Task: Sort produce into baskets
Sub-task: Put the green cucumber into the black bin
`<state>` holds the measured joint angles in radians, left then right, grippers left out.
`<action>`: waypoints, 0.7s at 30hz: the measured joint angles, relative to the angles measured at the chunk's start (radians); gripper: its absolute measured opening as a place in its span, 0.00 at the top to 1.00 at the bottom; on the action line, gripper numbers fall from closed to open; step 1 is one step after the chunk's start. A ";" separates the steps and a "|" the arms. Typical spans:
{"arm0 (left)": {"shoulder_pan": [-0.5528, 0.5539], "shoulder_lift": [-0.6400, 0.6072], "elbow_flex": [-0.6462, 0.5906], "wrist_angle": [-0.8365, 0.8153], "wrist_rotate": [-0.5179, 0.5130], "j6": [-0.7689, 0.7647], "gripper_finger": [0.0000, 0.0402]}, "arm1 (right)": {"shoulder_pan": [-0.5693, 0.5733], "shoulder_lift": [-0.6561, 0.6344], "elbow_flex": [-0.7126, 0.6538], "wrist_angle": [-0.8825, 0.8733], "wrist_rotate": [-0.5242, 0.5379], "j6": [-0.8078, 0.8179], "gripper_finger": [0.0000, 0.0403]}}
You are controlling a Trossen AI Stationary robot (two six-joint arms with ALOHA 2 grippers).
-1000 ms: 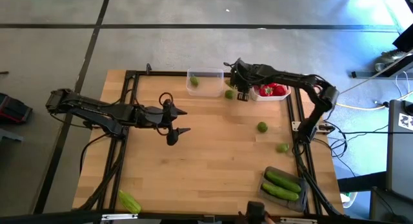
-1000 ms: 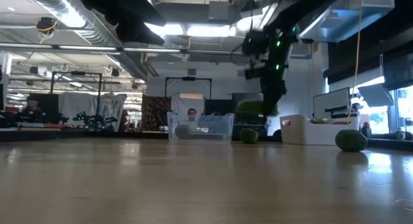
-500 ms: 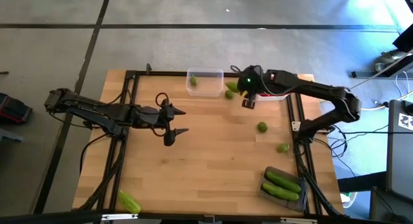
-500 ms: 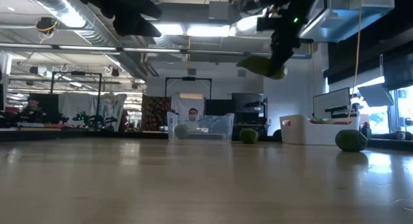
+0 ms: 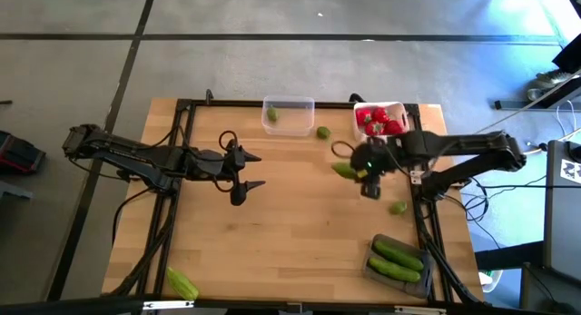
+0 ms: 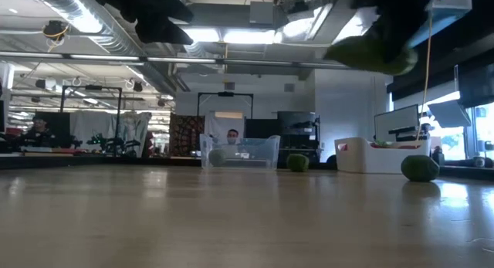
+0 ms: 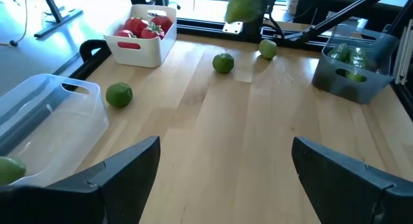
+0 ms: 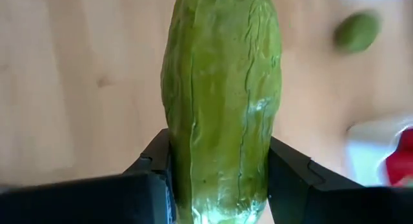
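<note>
My right gripper (image 5: 360, 170) is shut on a bumpy green cucumber (image 8: 222, 101) and carries it high above the table's right half; in the low view the cucumber (image 6: 370, 53) hangs well above the wood. My left gripper (image 5: 257, 171) hovers open over the table's left middle with nothing between its fingers. The clear basket (image 5: 289, 104) holds one round green fruit. The white basket (image 5: 397, 111) holds red pieces. The dark grey basket (image 5: 374, 253) holds two cucumbers. Another cucumber (image 5: 182, 283) lies on the table at the near left corner. My right gripper pinches the cucumber between its two fingers (image 8: 155, 162), one on each long side near one end (image 8: 213, 185). The fingers slant steeply down from above and lie across it. The cucumber is lifted clear, its free end (image 5: 341, 170) sticking out toward the table's left.
Loose round green fruits (image 5: 323, 132) lie on the wood by the clear basket, at the right rail (image 5: 398, 207) and, in the left wrist view, below the carried cucumber (image 7: 223, 62). Black frame rails (image 5: 186, 142) run along the table's edges. Bare wood spreads across the middle.
My right gripper has travelled from the far edge between the clear and white baskets toward the table's near right, rising as it went. The cucumber in it has been lifted clear of the table and carried along. The left arm has kept still.
</note>
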<state>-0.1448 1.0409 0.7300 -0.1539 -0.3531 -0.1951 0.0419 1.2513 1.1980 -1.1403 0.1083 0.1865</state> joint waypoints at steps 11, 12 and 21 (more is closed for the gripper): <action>0.002 0.000 0.000 0.007 0.000 0.009 0.14 | 0.348 -0.088 -0.087 -0.024 0.004 0.449 0.65; 0.001 0.000 0.000 0.007 0.000 0.003 0.14 | 0.385 -0.088 -0.087 -0.024 0.004 0.486 0.65; 0.000 0.000 0.000 0.008 0.000 -0.011 0.14 | 0.715 -0.087 -0.087 -0.024 0.088 0.839 0.65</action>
<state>-0.1444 1.0412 0.7300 -0.1462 -0.3527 -0.2066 0.7568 1.1645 1.1107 -1.1641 0.1961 1.0255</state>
